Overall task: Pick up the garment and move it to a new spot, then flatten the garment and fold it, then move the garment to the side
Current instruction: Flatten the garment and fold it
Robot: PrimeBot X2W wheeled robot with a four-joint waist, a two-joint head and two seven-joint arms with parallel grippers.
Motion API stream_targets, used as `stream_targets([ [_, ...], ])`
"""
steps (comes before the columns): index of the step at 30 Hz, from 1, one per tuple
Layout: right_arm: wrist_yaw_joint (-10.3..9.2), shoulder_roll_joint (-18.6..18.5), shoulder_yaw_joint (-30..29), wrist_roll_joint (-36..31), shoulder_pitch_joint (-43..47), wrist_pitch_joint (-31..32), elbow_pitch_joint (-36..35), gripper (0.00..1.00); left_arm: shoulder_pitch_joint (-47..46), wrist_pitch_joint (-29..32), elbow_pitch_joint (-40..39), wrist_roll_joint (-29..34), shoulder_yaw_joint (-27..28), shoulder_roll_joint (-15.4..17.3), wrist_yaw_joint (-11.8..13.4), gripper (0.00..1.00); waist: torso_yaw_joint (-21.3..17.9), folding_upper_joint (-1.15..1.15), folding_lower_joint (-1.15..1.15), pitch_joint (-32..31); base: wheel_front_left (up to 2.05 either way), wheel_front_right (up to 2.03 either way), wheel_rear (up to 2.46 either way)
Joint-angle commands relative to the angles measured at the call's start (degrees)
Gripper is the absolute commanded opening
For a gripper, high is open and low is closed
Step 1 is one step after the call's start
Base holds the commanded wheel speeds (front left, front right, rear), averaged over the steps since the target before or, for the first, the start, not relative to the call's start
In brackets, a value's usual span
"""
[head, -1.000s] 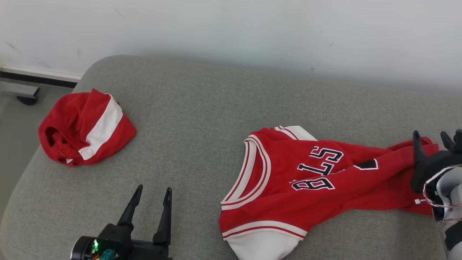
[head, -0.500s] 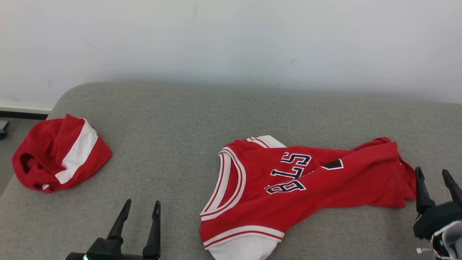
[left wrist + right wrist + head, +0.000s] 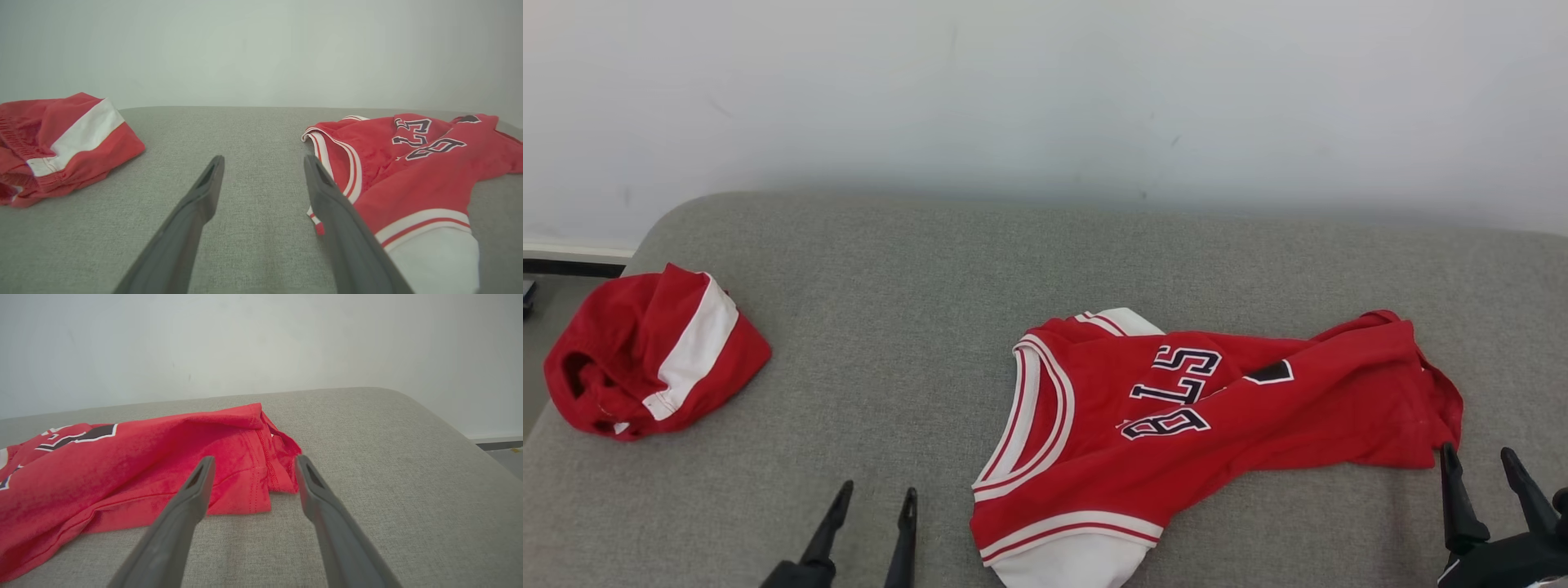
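1. Two tools, the left tool (image 3: 876,490) and right tool (image 3: 1476,451), stand wide and empty.
2. A red basketball jersey (image 3: 1258,425) lies crumpled on the grey cushion (image 3: 915,286).
3. Flattening looks next: each tool needs to grip one of its edges.

At the left of the head view you see red shorts (image 3: 654,353) with a broad white stripe, bunched up near the rounded corner of the grey cushion (image 3: 890,269) — their opening turned leftward. Behind the cushion you have a plain white wall (image 3: 1045,90) — a dark skirting strip (image 3: 572,267) runs along its foot
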Motion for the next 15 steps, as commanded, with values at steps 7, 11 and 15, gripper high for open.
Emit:
stream_targets([
  [7, 0.07, 1.41, -2.28, -2.38, 1.09, 2.92, -2.52, 1.00, 3.88, 1.26, 3.16, -3.16, -7.86, -0.35, -0.77, 1.00, 0.67, 0.00, 0.01, -0.12, 0.00, 0.00, 0.00],
  [11, 0.07, 2.95, -2.22, -3.38, 1.58, 2.34, -4.04, 1.00, 3.99, 1.66, 6.02, -5.35, -11.23, -0.56, -0.87, 1.00, 0.82, 0.00, 0.01, 0.09, 0.00, 0.00, 0.00],
  [15, 0.07, 4.44, -1.76, -4.74, 1.83, 1.79, -5.69, 1.00, 2.33, 2.25, 9.62, -8.18, -14.73, -0.84, -0.90, 1.00, 0.19, 0.00, 0.01, 0.41, 0.00, 0.00, 0.00],
])
